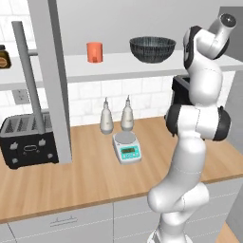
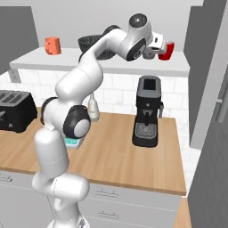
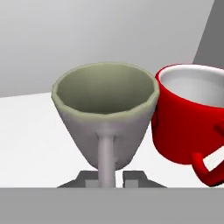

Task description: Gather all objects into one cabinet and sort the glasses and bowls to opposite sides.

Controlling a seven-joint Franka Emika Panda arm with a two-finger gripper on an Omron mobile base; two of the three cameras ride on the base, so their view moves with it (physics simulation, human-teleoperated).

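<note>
- Kitchen scene: wood counter (image 1: 85, 175) across lower half of both base views, white tile wall behind, grey-white drawers (image 1: 61, 223) below.
- Cabinet (image 1: 114, 66) shelf floor runs across upper part of both base views; grey door (image 1: 50, 71) hangs open at upper left of left base view.
- Orange cup (image 1: 94, 52) upright on shelf, upper centre-left in left base view; bowl (image 1: 152, 49) well apart from it, upper centre-right, also upright.
- Red cup (image 2: 166, 50) on shelf at upper right of right base view, just past gripper (image 2: 156, 46).
- Hand view: grey cup (image 3: 105, 118) centre frame, upright on white shelf floor, handle toward cam; red cup at right, touching or nearly touching grey one.
- Fingertips (image 3: 89, 178) low centre in hand view, either side of grey cup's handle base; jaws look only slightly apart — can't tell if they grip the handle or not.
- Counter items: toaster (image 1: 28, 142) left, scale (image 1: 126, 147) centre, two white bottles (image 1: 116, 116) behind it, coffee machine (image 2: 147, 111) centre-right in right base view.
</note>
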